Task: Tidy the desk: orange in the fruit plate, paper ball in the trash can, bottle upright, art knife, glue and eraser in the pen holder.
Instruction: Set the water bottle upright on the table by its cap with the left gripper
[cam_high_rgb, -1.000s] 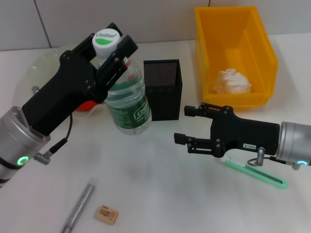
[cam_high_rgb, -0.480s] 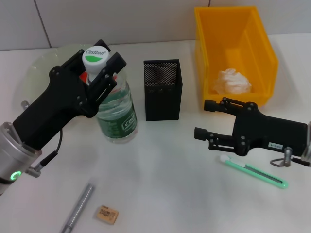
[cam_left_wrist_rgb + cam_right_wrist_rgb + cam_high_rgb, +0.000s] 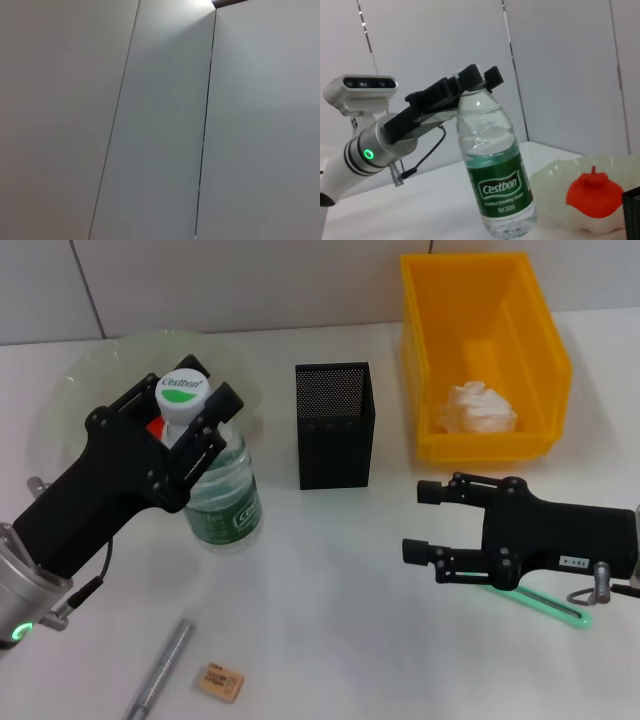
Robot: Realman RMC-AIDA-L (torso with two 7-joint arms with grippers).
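The bottle (image 3: 222,502) is held upright above the table; it also shows in the right wrist view (image 3: 499,186). My left gripper (image 3: 186,416) is shut on its neck just under the white cap, as the right wrist view (image 3: 470,86) also shows. The orange (image 3: 592,192) lies in the fruit plate (image 3: 555,181); in the head view the plate (image 3: 95,375) is at the back left and only a red sliver of the orange (image 3: 153,426) shows. The paper ball (image 3: 480,408) lies in the trash can (image 3: 530,315). The pen holder (image 3: 335,425) stands mid-table. My right gripper (image 3: 420,520) is open and empty above the green art knife (image 3: 545,604). The eraser (image 3: 219,681) lies near the front edge.
A grey glue stick (image 3: 160,670) lies beside the eraser at the front left. The left wrist view shows only a wall. The pen holder's corner (image 3: 632,215) shows in the right wrist view.
My left gripper has carried the bottle to the left and toward me, bringing it from tilted to upright. My right gripper has drawn back to the right, over the art knife.
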